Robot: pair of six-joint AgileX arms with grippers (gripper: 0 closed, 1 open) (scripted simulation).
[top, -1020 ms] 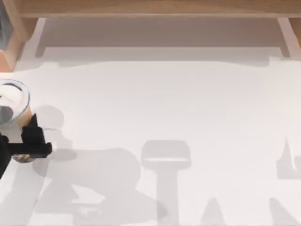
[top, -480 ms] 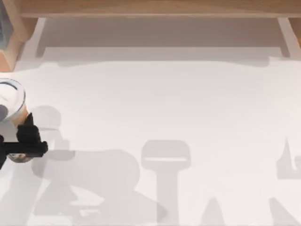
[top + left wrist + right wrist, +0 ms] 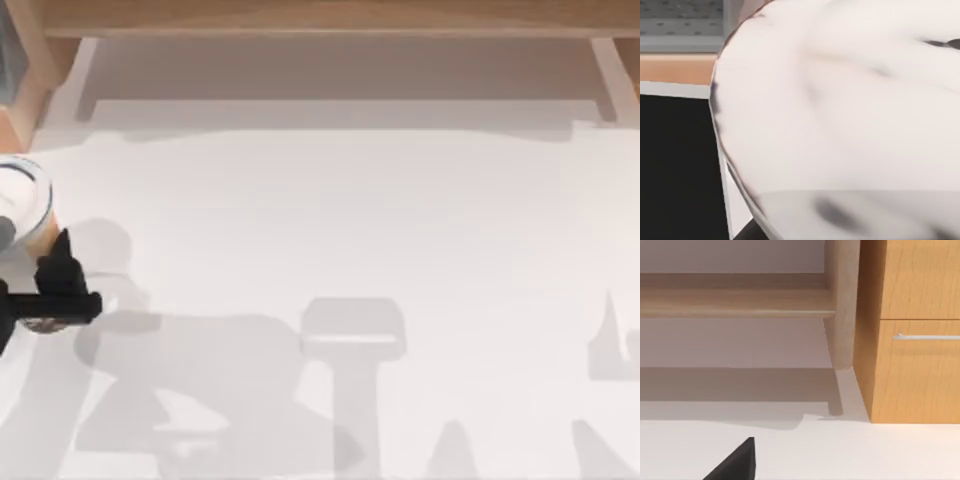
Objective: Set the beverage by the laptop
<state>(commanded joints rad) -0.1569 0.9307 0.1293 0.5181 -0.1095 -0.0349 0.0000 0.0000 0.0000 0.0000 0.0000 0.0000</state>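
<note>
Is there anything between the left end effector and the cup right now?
No, nothing visible. The left end effector is already at the cup by the table's left edge.

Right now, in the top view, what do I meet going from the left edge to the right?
Cup at the left edge, with the left gripper clamped on its lower part → open white table → wooden shelf post at the far right corner.

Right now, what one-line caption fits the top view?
Left end effector grips the cup at the table's far left edge, under a wooden shelf.
</note>
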